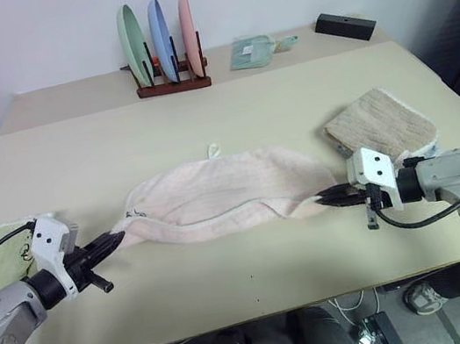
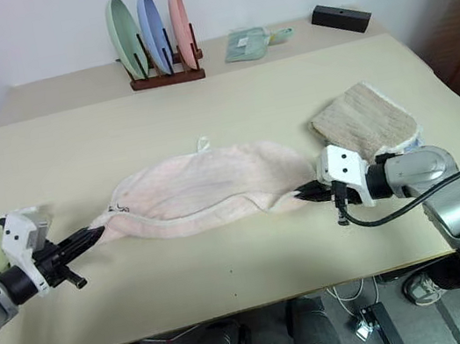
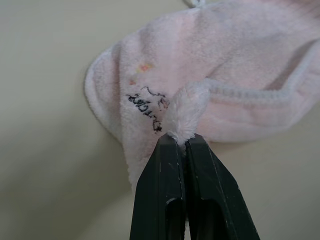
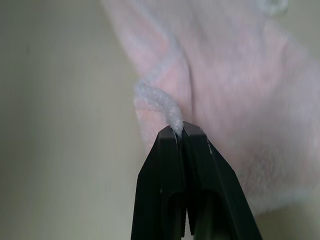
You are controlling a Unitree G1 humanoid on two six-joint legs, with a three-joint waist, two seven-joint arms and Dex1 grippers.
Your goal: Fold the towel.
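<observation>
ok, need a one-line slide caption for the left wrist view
Left gripper shut on a pinched corner of the pink terry towel, beside its dark embroidered mark, over the beige table.

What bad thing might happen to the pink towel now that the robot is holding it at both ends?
1. The right gripper pinches only a thin tuft of the towel, so that corner may slip out.
2. The left gripper also holds just a small bit of the edge, so the towel might drop unevenly and fold crooked.
3. The beige towel lies close to the right gripper and might get bumped or dragged.
</observation>
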